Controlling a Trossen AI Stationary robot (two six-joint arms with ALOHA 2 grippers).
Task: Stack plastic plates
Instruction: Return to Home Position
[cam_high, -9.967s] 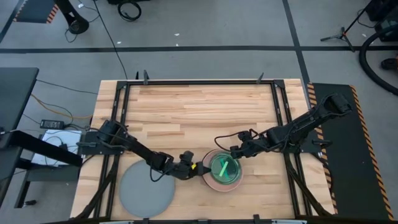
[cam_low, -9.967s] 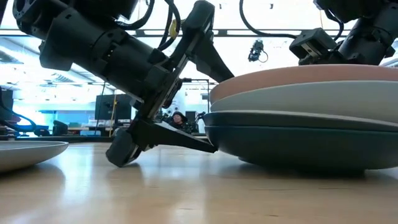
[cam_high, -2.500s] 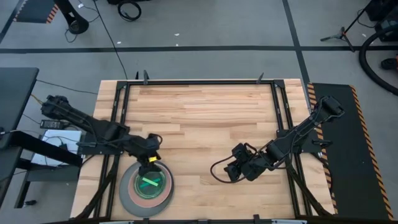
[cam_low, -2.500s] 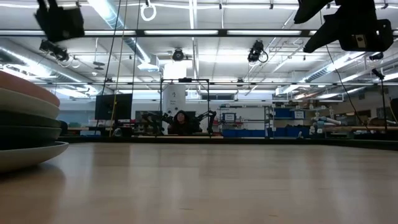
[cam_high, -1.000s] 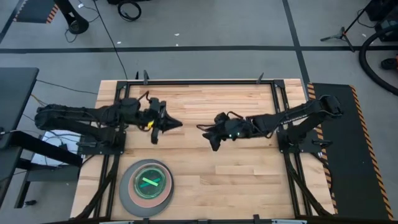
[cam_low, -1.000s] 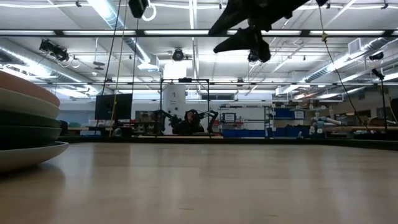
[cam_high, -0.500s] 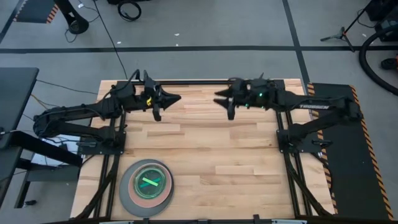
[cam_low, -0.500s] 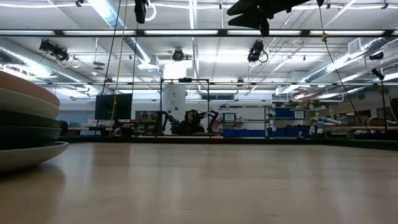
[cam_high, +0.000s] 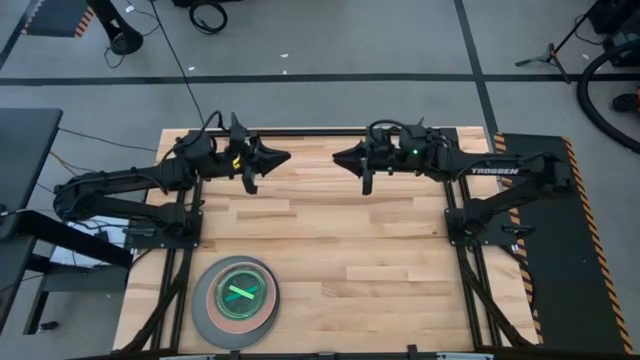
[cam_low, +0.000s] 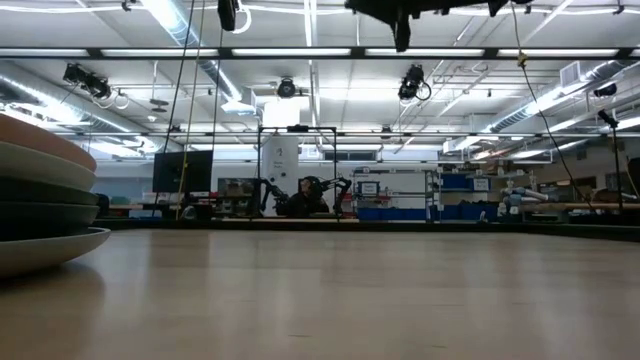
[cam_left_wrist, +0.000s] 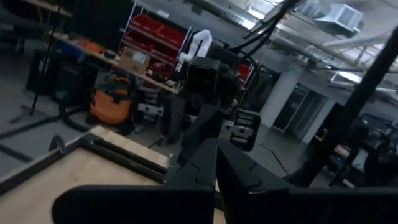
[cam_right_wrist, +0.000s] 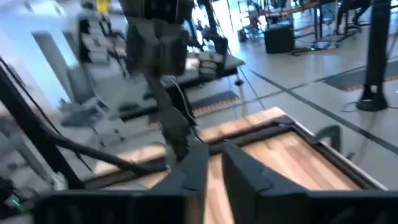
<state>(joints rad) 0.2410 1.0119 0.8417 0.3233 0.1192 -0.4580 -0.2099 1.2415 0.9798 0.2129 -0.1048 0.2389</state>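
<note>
- One stack of plates (cam_high: 235, 303) stands at the front left of the table (cam_high: 330, 240). All plates in view belong to it.
- In the low view five rims lie one over another at the left edge. The smaller plates on top are hidden there, so I cannot count the whole stack.
- There are two arms and two grippers, both raised over the rear of the table.
- The left gripper (cam_high: 284, 156) is left of the middle and points to the right. Its fingers are pressed together and hold nothing.
- The right gripper (cam_high: 338, 157) faces it from right of the middle. Its fingers stand a narrow gap apart and hold nothing. The two tips are near but apart.
- Ten seconds ago the stack stood at the front, right of the middle, between both grippers. The grey plate (cam_high: 202, 312) lay alone at the front left, and now it carries the stack.
- Half a second ago the right gripper was a little more to the right. The left one has hardly changed.
- From above the stack shows a wide grey rim, then a salmon ring, then a green middle with a bright lime mark.
- From the side the order upward is grey, two dark plates, one pale, one salmon.
</note>
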